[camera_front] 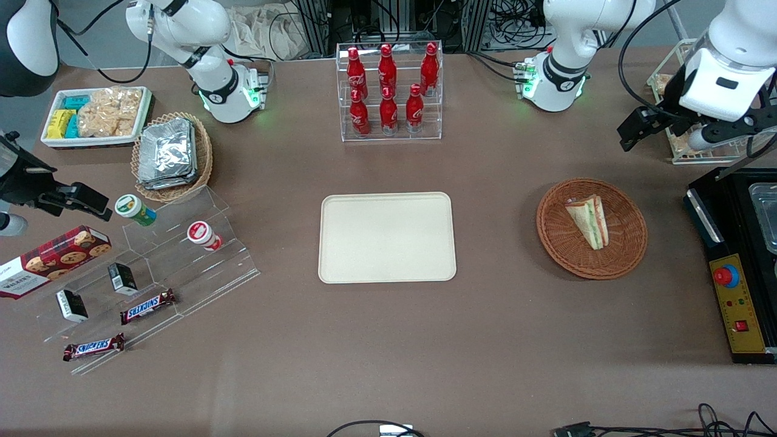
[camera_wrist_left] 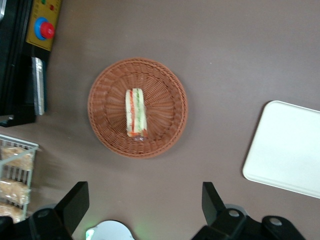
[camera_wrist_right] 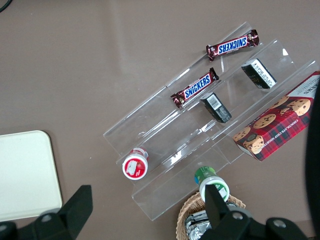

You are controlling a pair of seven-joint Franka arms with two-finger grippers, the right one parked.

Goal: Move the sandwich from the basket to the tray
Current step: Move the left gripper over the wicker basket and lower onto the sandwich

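The sandwich (camera_front: pixel 589 221) (camera_wrist_left: pixel 135 112), a white wedge with green and red-orange layers, lies in the round reddish-brown basket (camera_front: pixel 558 243) (camera_wrist_left: pixel 107 80). The cream tray (camera_front: pixel 387 238) (camera_wrist_left: pixel 285 145) (camera_wrist_right: pixel 25 175) lies bare at the table's middle, beside the basket toward the parked arm's end. My gripper (camera_front: pixel 710 136) (camera_wrist_left: pixel 143 200) hangs high above the table, farther from the front camera than the basket and toward the working arm's end. Its fingers (camera_wrist_left: pixel 75 202) are spread wide, open, with nothing between them.
A black control box with a red button (camera_front: pixel 737 303) (camera_wrist_left: pixel 46 30) sits close to the basket at the working arm's end. A wire rack (camera_front: pixel 674 85) stands under my arm. A clear rack of red bottles (camera_front: pixel 388 91) stands farther from the camera than the tray.
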